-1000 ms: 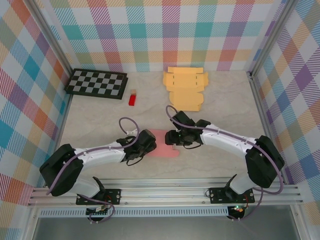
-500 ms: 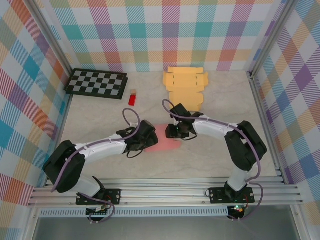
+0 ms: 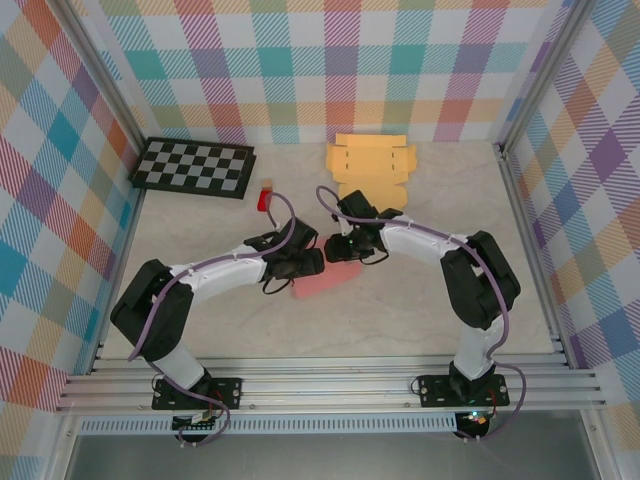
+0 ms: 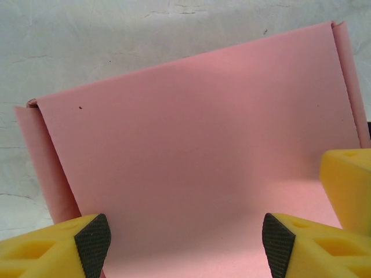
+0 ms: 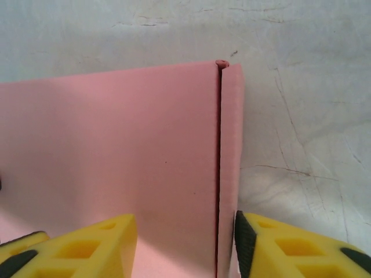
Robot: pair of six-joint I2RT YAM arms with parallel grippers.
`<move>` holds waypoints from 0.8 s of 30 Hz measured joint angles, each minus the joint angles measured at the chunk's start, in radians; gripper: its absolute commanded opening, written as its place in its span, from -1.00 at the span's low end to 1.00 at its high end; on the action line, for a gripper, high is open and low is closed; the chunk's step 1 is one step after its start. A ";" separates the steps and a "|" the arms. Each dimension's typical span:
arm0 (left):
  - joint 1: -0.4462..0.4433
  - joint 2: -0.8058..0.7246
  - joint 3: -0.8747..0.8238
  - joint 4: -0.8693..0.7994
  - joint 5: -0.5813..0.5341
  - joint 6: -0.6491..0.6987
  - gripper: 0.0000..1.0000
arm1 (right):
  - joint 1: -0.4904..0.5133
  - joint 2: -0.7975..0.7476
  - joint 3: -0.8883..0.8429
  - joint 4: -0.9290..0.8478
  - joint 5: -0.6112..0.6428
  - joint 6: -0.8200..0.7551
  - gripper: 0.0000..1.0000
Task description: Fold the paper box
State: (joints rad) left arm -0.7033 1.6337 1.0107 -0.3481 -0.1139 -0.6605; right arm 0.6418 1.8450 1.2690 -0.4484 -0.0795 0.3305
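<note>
Now, from above, you are reaching both arms inward and low, left hand (image 3: 305, 265) and right hand (image 3: 340, 247) meeting over the pink paper box (image 3: 325, 282) lying mid-way across the counter (image 3: 420, 310). At the left wrist, your fingers (image 4: 93, 243) are standing released over the panel; pin it flat. At the right wrist, parted fingers (image 5: 110, 243) are straddling the side flap (image 5: 230, 162) crease; fold squarely along it.

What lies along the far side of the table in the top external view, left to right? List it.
Black-and-white checkered board → small red block → flat yellow cardboard box blank.
</note>
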 measured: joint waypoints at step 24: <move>0.000 0.051 0.053 -0.045 -0.063 -0.005 0.49 | 0.002 -0.200 -0.117 -0.148 -0.049 0.164 0.07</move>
State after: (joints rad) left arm -0.7033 1.6844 1.0641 -0.3931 -0.1772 -0.6651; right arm 0.6434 1.6447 1.1522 -0.5968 -0.1284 0.4946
